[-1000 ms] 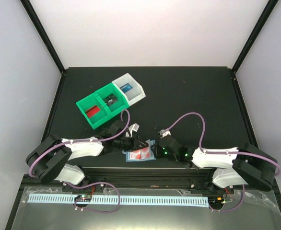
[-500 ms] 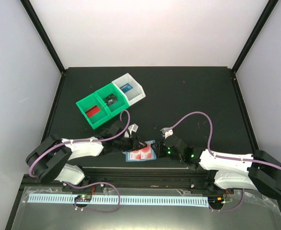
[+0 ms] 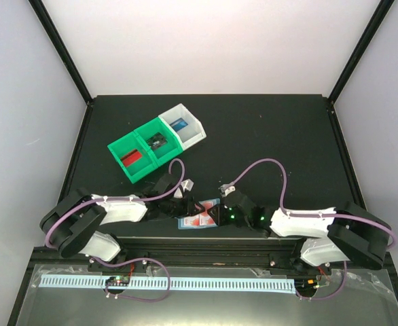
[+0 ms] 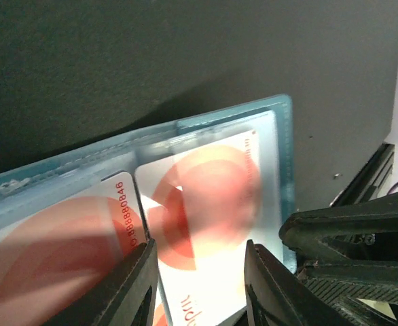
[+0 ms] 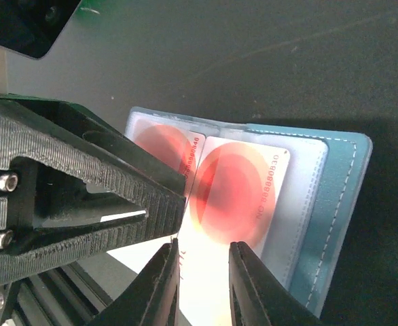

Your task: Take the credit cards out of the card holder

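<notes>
**Two grippers close in on the open holder**

The holder (image 3: 200,219) lies spread flat at the table's near edge, with two red-marked cards (image 5: 236,187) in its pockets. The left gripper (image 4: 199,285) is over its left side and the right gripper (image 5: 204,285) over its right. Both have jaws part open above a card face and clamp nothing; contact I cannot tell. Likely one is there to pin the sleeve while the other slides a card out

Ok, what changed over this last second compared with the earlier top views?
The right arm swung out low to the right, then came back; the right gripper ends slightly further left over the card holder. The left gripper shifted a little at the holder's left side. Nothing was visibly taken or let go. The holder, the red-marked cards in it and the bins stayed about where they were.
</notes>
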